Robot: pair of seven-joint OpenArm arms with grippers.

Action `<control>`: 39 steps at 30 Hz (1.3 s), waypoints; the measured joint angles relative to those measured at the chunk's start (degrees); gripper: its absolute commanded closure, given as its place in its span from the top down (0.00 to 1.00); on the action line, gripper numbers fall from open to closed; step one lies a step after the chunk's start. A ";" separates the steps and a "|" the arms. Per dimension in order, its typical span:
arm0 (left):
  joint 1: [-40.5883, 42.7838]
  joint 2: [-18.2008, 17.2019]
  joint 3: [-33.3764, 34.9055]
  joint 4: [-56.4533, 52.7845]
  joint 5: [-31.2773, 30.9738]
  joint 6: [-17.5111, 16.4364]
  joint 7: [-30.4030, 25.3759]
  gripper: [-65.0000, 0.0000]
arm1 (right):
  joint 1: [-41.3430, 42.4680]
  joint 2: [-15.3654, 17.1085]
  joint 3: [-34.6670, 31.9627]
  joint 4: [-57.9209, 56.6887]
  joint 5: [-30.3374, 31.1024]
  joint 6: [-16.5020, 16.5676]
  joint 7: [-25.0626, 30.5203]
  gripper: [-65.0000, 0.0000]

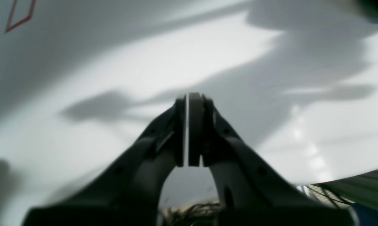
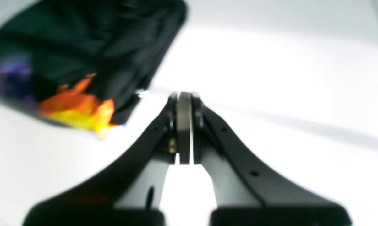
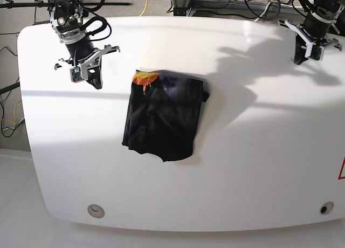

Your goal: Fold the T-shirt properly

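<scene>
Cloth sits in a compact dark bundle near the middle of the counter (image 3: 259, 167), and you can see the T-shirt (image 3: 164, 118) folded down to a rough rectangle, with a strip of orange and purple print showing along its far edge. Judging by that shape, the folding looks largely done, though the near edge is a bit uneven and lumpy, so you might call it finished or want one more tidy pass. Look at your two arms: both are pulled well back toward the far corners of the counter, which reads as a parked, hands-off pose that leaves the shirt lying free. Your right gripper (image 3: 86, 70) hangs near the far corner on that side, jaws pressed together with nothing between them; in its wrist view the shirt's printed corner (image 2: 82, 110) lies off to one side of the closed jaws, near but not touching. Your left gripper (image 3: 308, 47) is over by the opposite far corner, jaws also together and empty, well apart from the shirt; its wrist view shows mostly bare white counter and shadows, with only a blurred dark patch at the top corner.
</scene>
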 measured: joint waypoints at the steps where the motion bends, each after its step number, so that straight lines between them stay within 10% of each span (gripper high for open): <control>1: -0.44 -0.26 2.14 -1.53 0.85 0.39 -1.88 0.00 | 0.11 -0.72 -0.20 -0.61 -0.04 -0.04 -1.95 0.00; 29: 16.46 5.01 -6.60 -8.28 4.48 0.63 -9.29 0.01 | -25.73 -5.40 19.06 -8.28 0.44 1.46 9.29 0.00; 39: 18.51 6.56 -6.10 -15.19 6.21 0.48 -13.29 0.01 | -32.02 -5.97 16.70 -11.32 0.94 2.67 13.14 0.00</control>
